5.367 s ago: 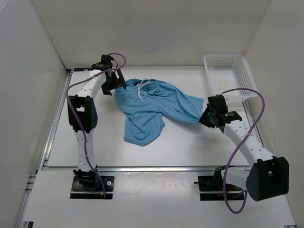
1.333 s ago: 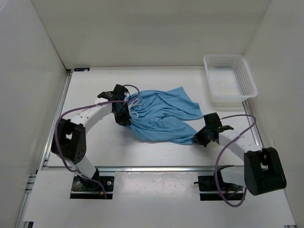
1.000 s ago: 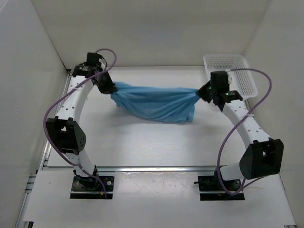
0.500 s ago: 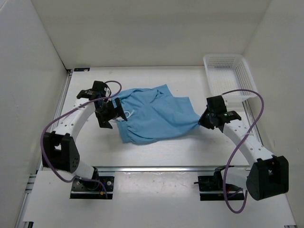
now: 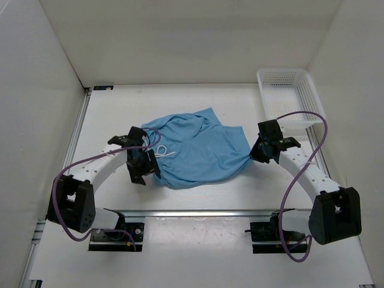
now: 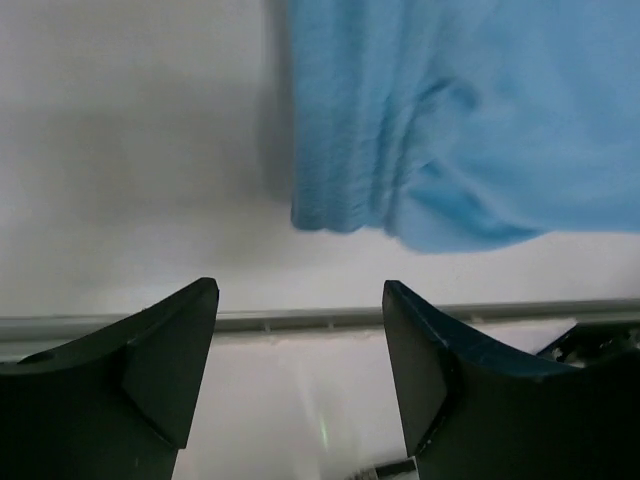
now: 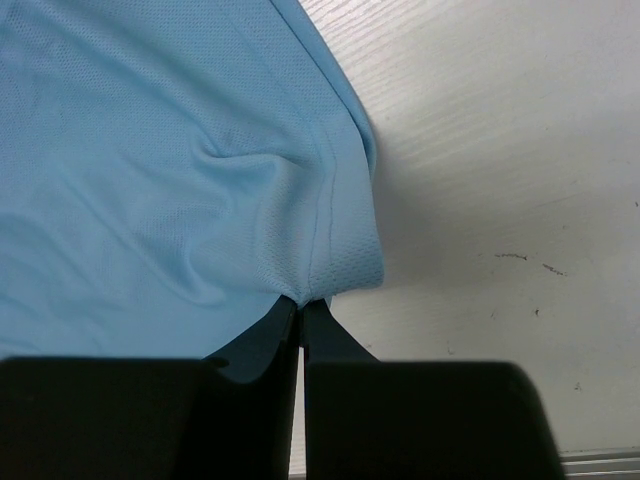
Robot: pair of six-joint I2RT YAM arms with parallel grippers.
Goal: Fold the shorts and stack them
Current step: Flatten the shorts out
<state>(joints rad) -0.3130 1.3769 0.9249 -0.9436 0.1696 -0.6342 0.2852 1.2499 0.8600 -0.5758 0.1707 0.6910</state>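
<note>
Two grippers flank one garment: the right gripper [image 7: 301,308] is pinched tight on a hem corner of the shorts [image 5: 198,150], while the left gripper [image 6: 300,292] gapes wide, holding nothing, just short of a bunched edge. The sky-blue shorts lie crumpled in the middle of the table [image 5: 198,195], well apart from the white basket [image 5: 289,103].

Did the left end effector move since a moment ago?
Yes. The left end effector has come closer to the near rail, farther from the back wall. It now sits open beside the shorts.
</note>
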